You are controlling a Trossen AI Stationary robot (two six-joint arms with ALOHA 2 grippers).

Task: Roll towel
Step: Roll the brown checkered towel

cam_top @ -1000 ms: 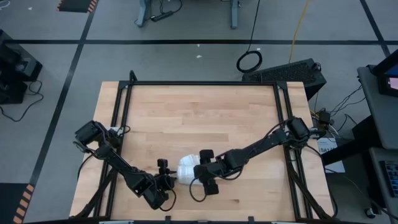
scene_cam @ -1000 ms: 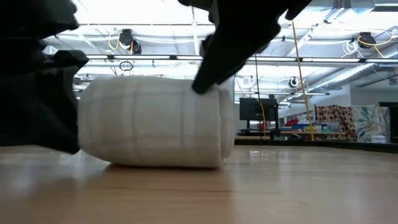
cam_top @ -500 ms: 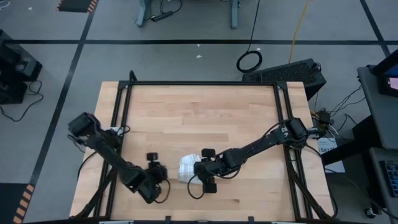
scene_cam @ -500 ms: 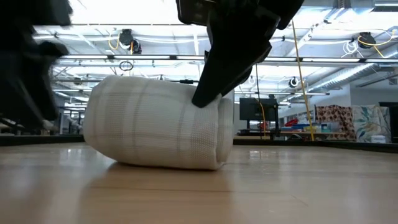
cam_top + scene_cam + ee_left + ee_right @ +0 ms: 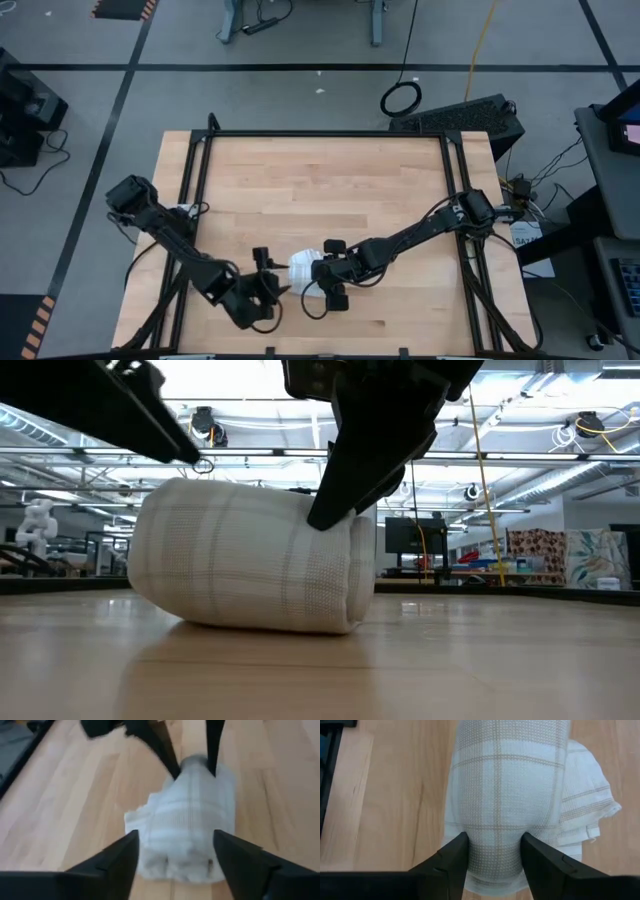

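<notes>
The left gripper [image 5: 272,287] has come back in toward the towel [image 5: 303,271] since half a second ago, when it stood off to the left, and its fingers [image 5: 120,862] are now spread wide, released, held above the left end of the roll without pinching it. The right gripper [image 5: 318,277] has not shifted; its fingers [image 5: 452,857] stay clenched on the towel's right end, one on each side of the cloth. In the low view the roll [image 5: 250,555] is tipped a little, its left end lifted slightly, much as it was half a second ago and unlike a second ago, when it lay flat.

The towel sits rolled on the table [image 5: 320,190], in the lower middle of the high view, nearer the bottom edge than the top. The whole upper half of the wooden top lies bare, and there is open board to the right of the right arm as well. A black frame [image 5: 325,134] runs along the top edge and down both sides. The left arm reaches in from the left rail, the right arm from the right rail.
</notes>
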